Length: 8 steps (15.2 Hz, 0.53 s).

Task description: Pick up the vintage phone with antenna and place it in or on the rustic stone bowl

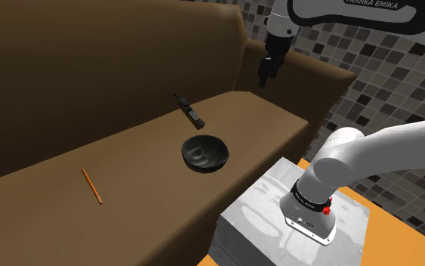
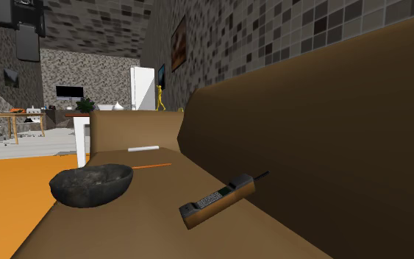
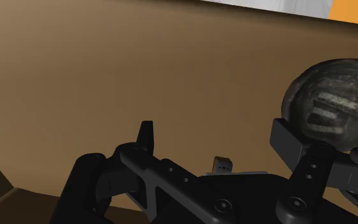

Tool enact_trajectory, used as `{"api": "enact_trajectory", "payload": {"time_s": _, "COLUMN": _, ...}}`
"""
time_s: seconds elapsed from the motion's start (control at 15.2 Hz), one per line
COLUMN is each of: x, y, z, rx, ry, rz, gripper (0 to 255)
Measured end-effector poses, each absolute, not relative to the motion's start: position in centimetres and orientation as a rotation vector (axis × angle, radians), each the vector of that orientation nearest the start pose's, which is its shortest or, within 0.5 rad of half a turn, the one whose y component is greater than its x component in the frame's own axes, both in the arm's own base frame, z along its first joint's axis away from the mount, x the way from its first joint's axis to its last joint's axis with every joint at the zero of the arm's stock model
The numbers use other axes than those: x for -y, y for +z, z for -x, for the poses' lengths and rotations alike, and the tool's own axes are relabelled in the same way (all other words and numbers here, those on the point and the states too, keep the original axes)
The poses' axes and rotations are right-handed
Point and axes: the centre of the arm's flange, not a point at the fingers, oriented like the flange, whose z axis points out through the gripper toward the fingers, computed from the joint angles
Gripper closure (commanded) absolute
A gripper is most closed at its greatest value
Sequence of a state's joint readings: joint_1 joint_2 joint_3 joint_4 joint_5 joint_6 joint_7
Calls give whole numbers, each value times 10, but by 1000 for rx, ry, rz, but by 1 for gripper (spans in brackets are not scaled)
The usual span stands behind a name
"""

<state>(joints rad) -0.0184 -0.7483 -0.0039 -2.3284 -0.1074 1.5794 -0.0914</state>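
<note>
Your pincer (image 1: 266, 74) hangs above bare sofa seat (image 1: 252, 117), free to drop. The backrest (image 1: 90, 68) blocks you just behind the phone (image 1: 190, 112); its front side is open. Bowl (image 1: 204, 153) sits near the phone, a gap between. Pencil (image 1: 91, 186) lies well apart.

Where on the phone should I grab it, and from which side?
Clamp the phone across the narrow width of its mid-body, coming straight down from above: it lies flat, keypad up, on the sofa seat. Skip the thin antenna, probably too slim to hold.
</note>
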Motion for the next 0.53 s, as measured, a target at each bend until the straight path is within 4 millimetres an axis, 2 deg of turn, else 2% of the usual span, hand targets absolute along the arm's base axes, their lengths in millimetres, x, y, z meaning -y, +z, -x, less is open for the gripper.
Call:
{"api": "enact_trajectory", "payload": {"time_s": 0.2, "x": 16, "y": 581, "z": -326, "rx": 107, "ry": -9, "rz": 3242, "gripper": 0}}
{"api": "enact_trajectory", "payload": {"time_s": 0.53, "x": 7, "y": 539, "z": -365, "rx": 75, "ry": -93, "rz": 3232, "gripper": 0}}
